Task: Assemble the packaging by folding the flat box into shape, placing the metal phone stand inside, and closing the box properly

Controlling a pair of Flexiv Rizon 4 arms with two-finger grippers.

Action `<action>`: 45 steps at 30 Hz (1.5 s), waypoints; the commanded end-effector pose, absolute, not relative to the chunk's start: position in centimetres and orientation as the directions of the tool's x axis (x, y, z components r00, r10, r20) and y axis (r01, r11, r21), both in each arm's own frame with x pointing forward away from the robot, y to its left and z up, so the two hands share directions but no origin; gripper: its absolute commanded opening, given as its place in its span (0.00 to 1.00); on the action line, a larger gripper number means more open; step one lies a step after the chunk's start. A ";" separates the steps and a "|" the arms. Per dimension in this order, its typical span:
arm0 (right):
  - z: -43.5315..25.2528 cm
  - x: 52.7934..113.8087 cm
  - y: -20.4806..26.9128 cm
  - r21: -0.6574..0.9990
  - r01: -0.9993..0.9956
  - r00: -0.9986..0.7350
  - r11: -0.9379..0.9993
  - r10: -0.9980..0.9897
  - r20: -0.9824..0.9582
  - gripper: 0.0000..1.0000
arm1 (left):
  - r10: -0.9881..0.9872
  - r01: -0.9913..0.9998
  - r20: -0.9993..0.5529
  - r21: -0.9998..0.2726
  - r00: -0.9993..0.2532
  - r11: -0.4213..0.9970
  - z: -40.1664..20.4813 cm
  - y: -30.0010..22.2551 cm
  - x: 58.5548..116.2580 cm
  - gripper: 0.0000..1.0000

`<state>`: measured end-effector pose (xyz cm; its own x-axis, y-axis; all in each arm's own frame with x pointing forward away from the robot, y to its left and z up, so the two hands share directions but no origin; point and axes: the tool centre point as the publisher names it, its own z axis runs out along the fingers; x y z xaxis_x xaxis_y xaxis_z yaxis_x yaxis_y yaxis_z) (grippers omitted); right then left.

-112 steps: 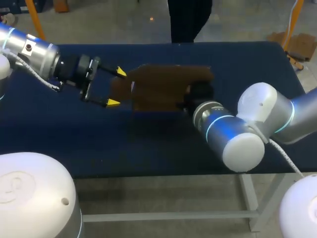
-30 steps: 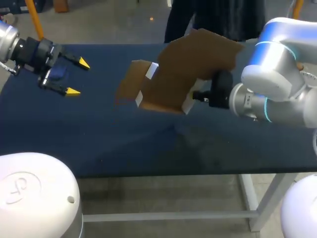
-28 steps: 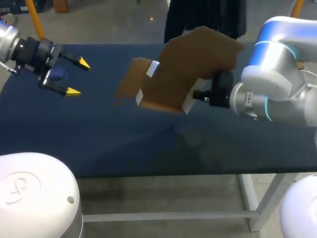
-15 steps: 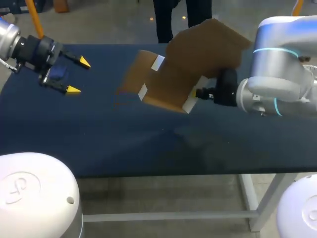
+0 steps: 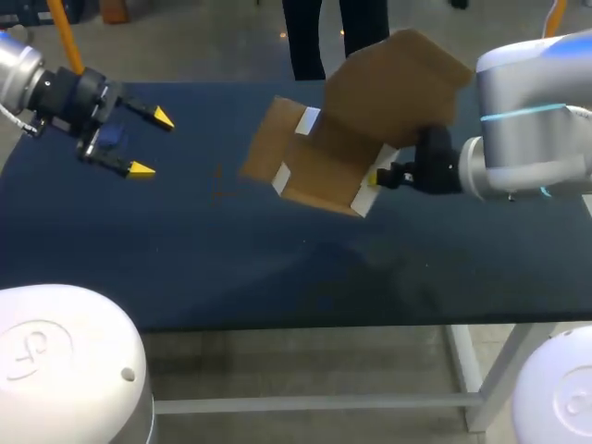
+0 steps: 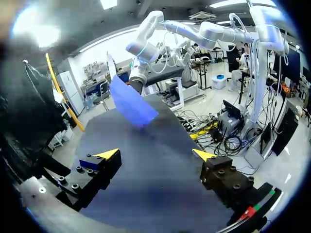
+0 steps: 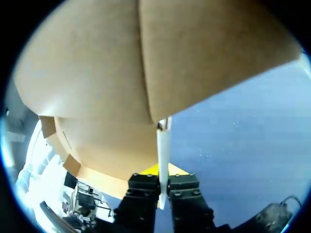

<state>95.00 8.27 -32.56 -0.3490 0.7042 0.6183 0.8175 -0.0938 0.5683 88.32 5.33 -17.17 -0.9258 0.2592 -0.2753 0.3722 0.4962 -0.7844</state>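
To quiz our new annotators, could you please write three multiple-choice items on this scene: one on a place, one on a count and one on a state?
1. Where is the box?
A. Tilted, in the right gripper
B. In the left gripper
C. Lying flat

2. How many grippers touch the box?
A. None
B. One
C. Two

3. The left gripper is:
A. Shut on the box
B. Open and empty
C. Shut on nothing

Answers:
1 A: the right wrist view shows its fingers clamping the box's edge.
2 B: only the right gripper touches it; the left gripper is well apart from it.
3 B: its yellow tips stand wide apart with nothing between them.
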 end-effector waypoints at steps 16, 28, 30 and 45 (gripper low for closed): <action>-33.5 94.9 7.8 0.045 0.959 -0.268 0.281 0.840 0.471 0.00 | 0.284 0.376 -0.265 -0.794 -0.922 0.477 -17.8 5.8 88.6 1.00; -33.8 94.3 6.7 0.023 0.970 -0.237 0.241 0.923 0.304 0.00 | 0.346 0.436 -0.294 -0.767 -0.891 0.470 -18.2 6.9 88.7 1.00; -33.8 94.3 6.7 0.023 0.970 -0.237 0.241 0.923 0.304 0.00 | 0.360 0.454 -0.307 -0.765 -0.881 0.457 -18.3 6.9 88.9 1.00; -34.3 93.7 7.4 -0.116 0.987 -0.085 0.112 0.974 0.211 0.00 | 0.348 0.442 -0.285 -0.705 -0.893 0.554 -18.7 6.8 89.7 1.00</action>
